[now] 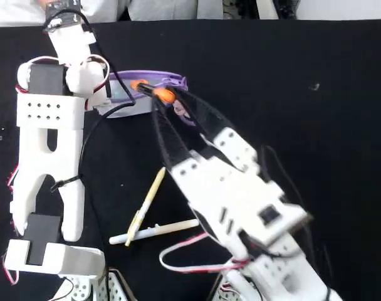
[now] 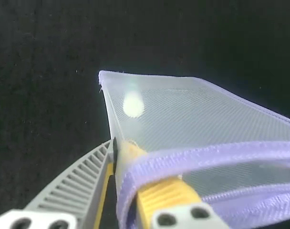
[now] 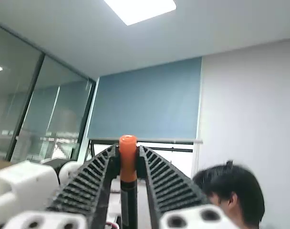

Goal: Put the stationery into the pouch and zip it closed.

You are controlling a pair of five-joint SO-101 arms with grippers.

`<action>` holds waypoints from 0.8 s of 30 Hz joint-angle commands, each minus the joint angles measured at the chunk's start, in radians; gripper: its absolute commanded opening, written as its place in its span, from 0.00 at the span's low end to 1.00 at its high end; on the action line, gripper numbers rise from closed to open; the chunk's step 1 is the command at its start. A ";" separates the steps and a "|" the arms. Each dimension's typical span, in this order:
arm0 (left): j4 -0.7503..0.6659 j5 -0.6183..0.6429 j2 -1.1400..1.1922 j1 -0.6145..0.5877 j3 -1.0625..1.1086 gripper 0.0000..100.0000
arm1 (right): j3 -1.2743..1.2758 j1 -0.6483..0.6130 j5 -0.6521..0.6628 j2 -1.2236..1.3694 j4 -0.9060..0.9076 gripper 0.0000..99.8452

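place: office | evidence: glass partition (image 3: 21, 109); ceiling light panel (image 3: 140, 9); blue roller blind (image 3: 145, 100); white wall (image 3: 250, 105)

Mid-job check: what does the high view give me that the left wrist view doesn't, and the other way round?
High view: the right end effector clamping an orange-tipped pen at the pouch, plus a yellow pen and a white pen lying on the table. Left wrist view: the left end effector pinching the pouch's edge. Shared: the pouch with its purple zipper band.

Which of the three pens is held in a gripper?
The orange-tipped pen, clamped in the right gripper; the yellow pen and the white pen lie crossed on the table.
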 commanded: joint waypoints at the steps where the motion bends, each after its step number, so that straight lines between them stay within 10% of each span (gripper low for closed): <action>1: -0.017 0.012 0.002 0.024 0.016 0.03 | -0.010 0.009 -0.005 0.111 -0.110 0.01; 24: -0.015 0.017 0.002 0.016 -0.004 0.03 | -0.133 0.181 -0.167 0.518 -0.253 0.01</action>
